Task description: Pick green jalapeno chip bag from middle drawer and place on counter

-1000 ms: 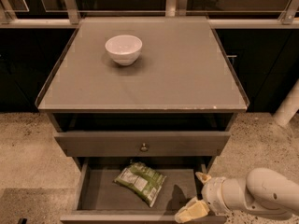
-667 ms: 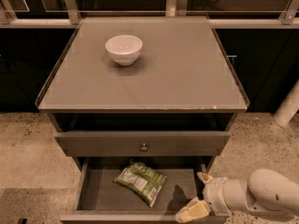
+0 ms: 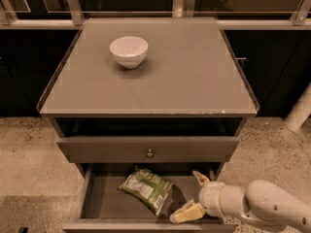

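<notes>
The green jalapeno chip bag (image 3: 146, 189) lies flat on the floor of the open middle drawer (image 3: 104, 203), a little left of its middle. My gripper (image 3: 192, 194) reaches in from the lower right, over the drawer's right part, just right of the bag. Its fingers are spread, one up near the drawer back (image 3: 199, 178), one low near the front (image 3: 187, 213), holding nothing. The counter (image 3: 194, 76) is the grey cabinet top above.
A white bowl (image 3: 129, 51) stands on the counter at the back left. A shut grey drawer front with a small knob (image 3: 149, 153) sits right above the open drawer. A white post (image 3: 300, 110) stands at the right on the speckled floor.
My gripper has edged slightly left toward the bag. The bag has not moved.
</notes>
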Controlling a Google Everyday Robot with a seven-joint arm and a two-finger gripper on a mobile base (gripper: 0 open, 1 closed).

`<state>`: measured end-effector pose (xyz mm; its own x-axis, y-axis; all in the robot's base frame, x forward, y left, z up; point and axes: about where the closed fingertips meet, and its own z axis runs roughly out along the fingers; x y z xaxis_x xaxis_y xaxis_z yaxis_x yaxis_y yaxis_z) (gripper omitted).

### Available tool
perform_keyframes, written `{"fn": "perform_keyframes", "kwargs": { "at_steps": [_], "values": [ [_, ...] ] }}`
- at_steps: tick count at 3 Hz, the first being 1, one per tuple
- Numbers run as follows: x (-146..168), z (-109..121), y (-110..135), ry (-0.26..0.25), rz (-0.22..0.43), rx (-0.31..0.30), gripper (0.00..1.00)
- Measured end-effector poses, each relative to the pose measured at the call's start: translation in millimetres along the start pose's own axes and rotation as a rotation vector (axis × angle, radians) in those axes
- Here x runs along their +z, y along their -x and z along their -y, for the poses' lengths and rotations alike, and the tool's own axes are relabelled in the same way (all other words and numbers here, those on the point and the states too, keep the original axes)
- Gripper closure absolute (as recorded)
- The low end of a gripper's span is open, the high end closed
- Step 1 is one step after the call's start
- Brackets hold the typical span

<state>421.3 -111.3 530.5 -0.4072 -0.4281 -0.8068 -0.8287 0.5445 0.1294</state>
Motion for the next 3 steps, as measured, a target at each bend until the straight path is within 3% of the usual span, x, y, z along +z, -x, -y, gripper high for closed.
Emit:
{"fn": "perform_keyframes", "kwargs": {
  "at_steps": [1, 2, 3],
  "values": [
    [34.3, -3.7, 17.2, 0.048, 0.047, -0.053, 0.00],
    [36.7, -4.8, 17.1, 0.053, 0.048, -0.052, 0.00],
    [34.3, -0.4, 16.0, 0.017, 0.050, -0.045, 0.00]
  ]
}}
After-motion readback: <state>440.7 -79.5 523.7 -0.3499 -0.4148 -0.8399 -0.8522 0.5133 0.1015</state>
